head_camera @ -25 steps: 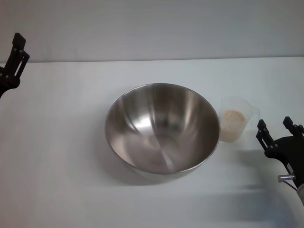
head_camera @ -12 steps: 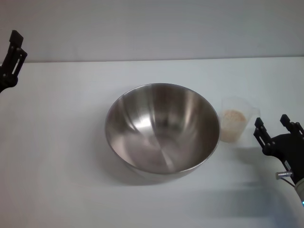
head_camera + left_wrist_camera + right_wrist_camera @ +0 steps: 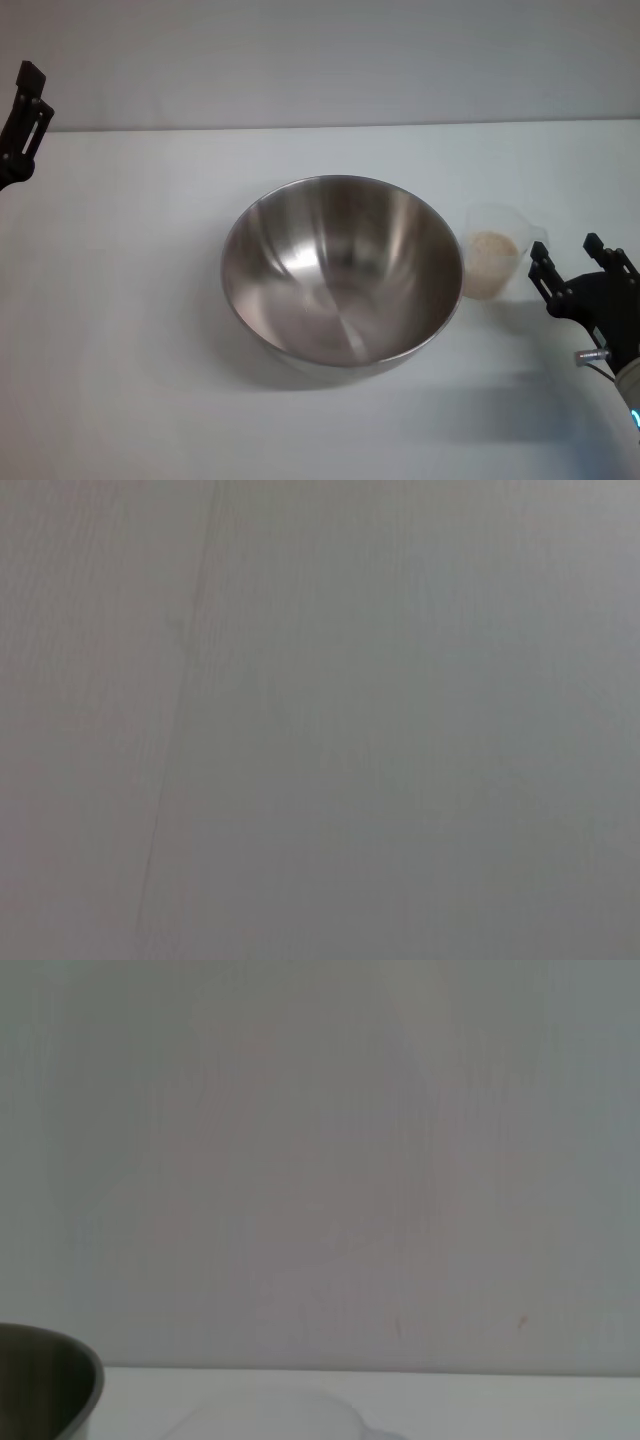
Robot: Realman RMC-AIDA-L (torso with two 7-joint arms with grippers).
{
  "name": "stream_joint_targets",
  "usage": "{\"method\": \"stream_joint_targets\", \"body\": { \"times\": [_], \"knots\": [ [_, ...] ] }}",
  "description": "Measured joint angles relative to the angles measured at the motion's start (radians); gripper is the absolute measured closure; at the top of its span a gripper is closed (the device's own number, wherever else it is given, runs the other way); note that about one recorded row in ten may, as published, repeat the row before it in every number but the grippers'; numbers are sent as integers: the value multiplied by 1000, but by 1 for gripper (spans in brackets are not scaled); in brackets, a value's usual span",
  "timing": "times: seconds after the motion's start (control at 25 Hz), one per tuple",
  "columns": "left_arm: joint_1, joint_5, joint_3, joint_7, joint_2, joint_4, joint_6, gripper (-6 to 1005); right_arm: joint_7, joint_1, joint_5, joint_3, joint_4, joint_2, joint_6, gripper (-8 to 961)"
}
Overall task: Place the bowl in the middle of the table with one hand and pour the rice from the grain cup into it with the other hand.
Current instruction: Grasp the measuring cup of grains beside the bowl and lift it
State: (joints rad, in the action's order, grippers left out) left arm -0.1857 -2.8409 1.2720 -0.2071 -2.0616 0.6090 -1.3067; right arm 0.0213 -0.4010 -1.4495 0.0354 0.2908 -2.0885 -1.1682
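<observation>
White table (image 3: 120, 330) holds empty bowl (image 3: 341, 268); grain cup (image 3: 497, 262) holds rice (image 3: 492, 247); right pincer (image 3: 576, 267) spread.

This looks like a robot test bench in a lab, not a home kitchen. A plain white table (image 3: 130, 300) runs wide and unmarked up to a bare grey wall (image 3: 320, 60) with no shelf, tile or socket on it. The only kitchen things are a steel bowl (image 3: 342, 270) and a clear cup (image 3: 497, 262) of rice (image 3: 492, 247), set out alone like props (no stove, sink or cloth near them). Black robot grippers stand at the edges, the left gripper (image 3: 22, 120) raised at the far side, the right gripper (image 3: 577, 265) near the cup.
</observation>
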Motion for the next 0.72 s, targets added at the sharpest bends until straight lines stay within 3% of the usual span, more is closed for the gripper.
{"method": "stream_joint_targets", "body": {
  "times": [0.72],
  "knots": [
    [-23,1,12,0,-1,-7,-2,187,-1,-33,1,41,-25,0,45,323]
  ]
}}
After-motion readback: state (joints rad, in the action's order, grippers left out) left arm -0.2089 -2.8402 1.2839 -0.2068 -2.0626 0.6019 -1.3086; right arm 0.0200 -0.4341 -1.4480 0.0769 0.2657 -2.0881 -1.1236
